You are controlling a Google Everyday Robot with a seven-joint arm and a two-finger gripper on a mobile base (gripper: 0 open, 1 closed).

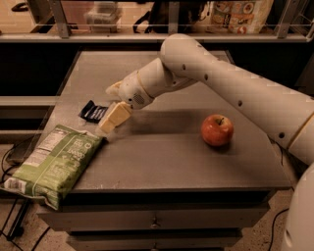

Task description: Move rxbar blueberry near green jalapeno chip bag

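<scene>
The rxbar blueberry (92, 112), a small dark navy bar, lies flat on the grey table (162, 157) at the left. It is just beyond the top corner of the green jalapeno chip bag (55, 164), a short gap apart. The bag lies flat at the table's front left corner and overhangs the edge. My gripper (110, 109) hovers right beside the bar on its right side, open and holding nothing. One cream finger (116, 117) points down towards the bag and partly covers the bar's right end.
A red apple (217, 130) stands on the right half of the table. My white arm (221, 78) reaches in from the right over the table's middle. Shelving with boxes (240, 14) runs behind the table. Drawers are under the front edge.
</scene>
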